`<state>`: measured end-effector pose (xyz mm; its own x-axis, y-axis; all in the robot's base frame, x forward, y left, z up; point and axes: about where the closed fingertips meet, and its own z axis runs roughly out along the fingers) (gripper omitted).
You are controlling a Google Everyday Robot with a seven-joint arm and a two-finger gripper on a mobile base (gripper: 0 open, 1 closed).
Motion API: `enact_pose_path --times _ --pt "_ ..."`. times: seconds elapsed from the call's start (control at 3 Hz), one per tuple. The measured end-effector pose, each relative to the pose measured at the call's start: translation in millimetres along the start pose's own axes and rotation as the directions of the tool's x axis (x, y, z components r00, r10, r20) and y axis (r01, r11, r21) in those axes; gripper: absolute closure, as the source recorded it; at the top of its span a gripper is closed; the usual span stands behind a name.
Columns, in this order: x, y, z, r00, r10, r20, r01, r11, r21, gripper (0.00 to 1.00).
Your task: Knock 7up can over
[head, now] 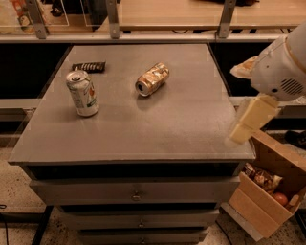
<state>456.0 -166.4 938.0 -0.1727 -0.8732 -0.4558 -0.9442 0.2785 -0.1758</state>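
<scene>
**Grey cabinet top: silver-white can upright, claw at the right edge**

Grey and matte, the flat top of a low drawer cabinet point(143, 139) fills most of the view. Stacked drawer fronts with small knobs point(136, 195) run below its front edge, and a pale wooden bench point(191, 12) on metal posts runs along behind it.

Farthest left of the claw, near the back left corner of the top, lies a flat, dark snack-bar wrapper point(88, 66). Just in front of the wrapper, and well apart from the claw across nearly the whole width of the top, stands the 7up can point(82, 93). It is a silver-white soda can with green and small red-orange marks. It is upright, with its silver pull-tab top facing up. Nothing touches it.

Closer to the claw, though still well to its left and farther back, a gold-tan soda can point(152, 79) lies on its side with its open-looking end turned toward the front left.

At the right edge of the top hangs the robot's gripper point(248, 122), a cream-coloured claw slanting down and left from a bulky white arm housing point(282, 72). It sits above the front right corner of the cabinet, holding nothing and touching no can. The claw is apart.

Below and right of the claw, on the speckled floor, sits an open brown cardboard box point(258, 210) with packets and a round reddish item inside.
</scene>
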Motion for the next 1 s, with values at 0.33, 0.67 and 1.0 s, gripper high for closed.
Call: enact_pose_path --times 0.33,0.67,1.0 --pt "-45 -5 45 0.981 0.004 0.196 -0.002 0.9999 -0.011 0.00" --pt "-60 -17 42 0.971 0.006 0.238 -0.015 0.9992 0.037 0.00" --pt "-59 -17 42 0.972 0.005 0.235 -0.014 0.9992 0.037 0.00"
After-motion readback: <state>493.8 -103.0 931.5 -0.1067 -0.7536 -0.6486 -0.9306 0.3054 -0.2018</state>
